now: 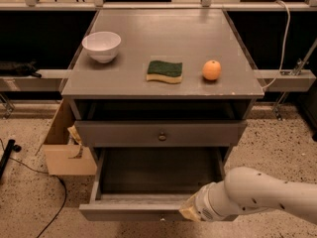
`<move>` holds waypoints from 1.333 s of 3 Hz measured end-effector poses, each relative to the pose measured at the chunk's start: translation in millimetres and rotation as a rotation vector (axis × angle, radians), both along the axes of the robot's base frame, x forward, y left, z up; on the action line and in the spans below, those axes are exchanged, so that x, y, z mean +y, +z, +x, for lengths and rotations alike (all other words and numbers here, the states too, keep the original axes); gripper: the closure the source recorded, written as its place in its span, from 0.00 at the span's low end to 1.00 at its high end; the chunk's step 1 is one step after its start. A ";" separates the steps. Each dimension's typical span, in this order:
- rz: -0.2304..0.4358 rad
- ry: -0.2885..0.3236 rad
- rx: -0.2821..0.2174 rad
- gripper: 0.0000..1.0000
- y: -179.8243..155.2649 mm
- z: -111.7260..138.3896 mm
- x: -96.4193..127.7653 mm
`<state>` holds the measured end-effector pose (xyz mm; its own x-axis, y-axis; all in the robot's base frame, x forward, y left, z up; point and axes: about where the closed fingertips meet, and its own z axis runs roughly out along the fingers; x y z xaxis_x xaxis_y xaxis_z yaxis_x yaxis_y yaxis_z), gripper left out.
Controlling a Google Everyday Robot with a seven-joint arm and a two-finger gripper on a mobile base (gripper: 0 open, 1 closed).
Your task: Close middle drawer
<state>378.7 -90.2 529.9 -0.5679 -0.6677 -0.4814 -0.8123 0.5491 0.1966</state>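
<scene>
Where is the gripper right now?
Low in the camera view, right of centre: the gripper is at the front panel of the open middle drawer.

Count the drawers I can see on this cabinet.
2: the upper drawer and the middle drawer below it, pulled out, with the gripper at its front panel. More may sit lower, unseen.

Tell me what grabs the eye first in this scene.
The middle drawer stands pulled far out at the bottom of the grey cabinet. The robot's white arm reaches in from the right, with its gripper at the drawer's front panel. On the cabinet top sit a white bowl at the left, a green sponge in the middle and an orange to its right.
</scene>
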 end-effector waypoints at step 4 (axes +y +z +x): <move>-0.082 -0.142 0.145 1.00 -106.7 -16.7 -41.7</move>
